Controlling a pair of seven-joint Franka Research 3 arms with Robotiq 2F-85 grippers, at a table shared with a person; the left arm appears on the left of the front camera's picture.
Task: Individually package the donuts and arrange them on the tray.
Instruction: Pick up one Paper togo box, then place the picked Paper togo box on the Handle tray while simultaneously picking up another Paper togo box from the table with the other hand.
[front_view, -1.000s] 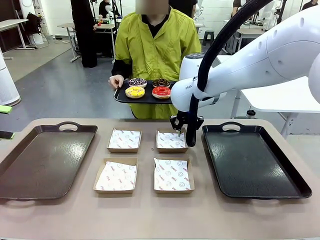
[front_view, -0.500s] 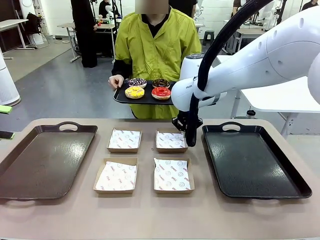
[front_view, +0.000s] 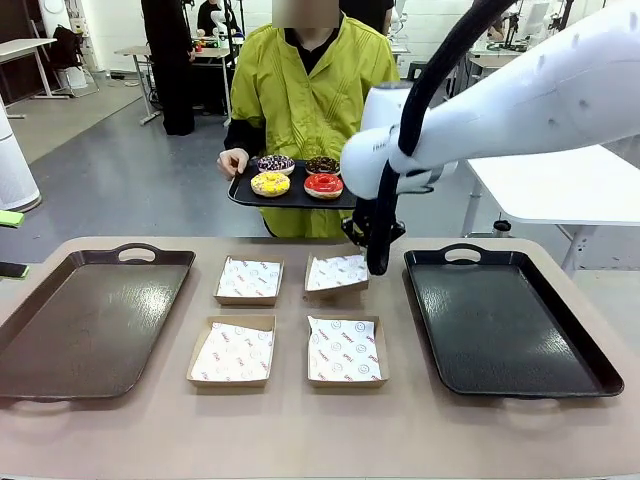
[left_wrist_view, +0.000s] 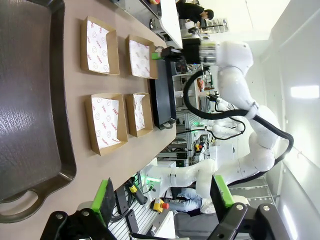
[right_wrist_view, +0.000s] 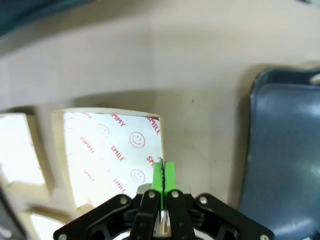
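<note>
A person across the table holds a small black tray (front_view: 240, 192) with the donuts: purple-sprinkled (front_view: 274, 163), chocolate (front_view: 322, 164), yellow (front_view: 270, 183) and red (front_view: 323, 184). My right gripper (front_view: 372, 256) is shut on the right edge of the far-right paper-lined cardboard box (front_view: 335, 273), which hangs tilted, its right side off the table. In the right wrist view the green pads (right_wrist_view: 158, 176) pinch the rim of that box (right_wrist_view: 112, 150). My left gripper (left_wrist_view: 164, 200) is open above the near end of the left tray (left_wrist_view: 30, 100), holding nothing.
Three more lined boxes lie flat on the table: far left (front_view: 249, 280), near left (front_view: 232, 351), near right (front_view: 345, 350). Two large black trays flank them, one at the left (front_view: 90, 315) and one at the right (front_view: 500, 320), the latter just beside the lifted box.
My right gripper has risen a little with the far-right box pinched by its edge. That box now tilts up and has shifted slightly left. The person's tray stays put.
</note>
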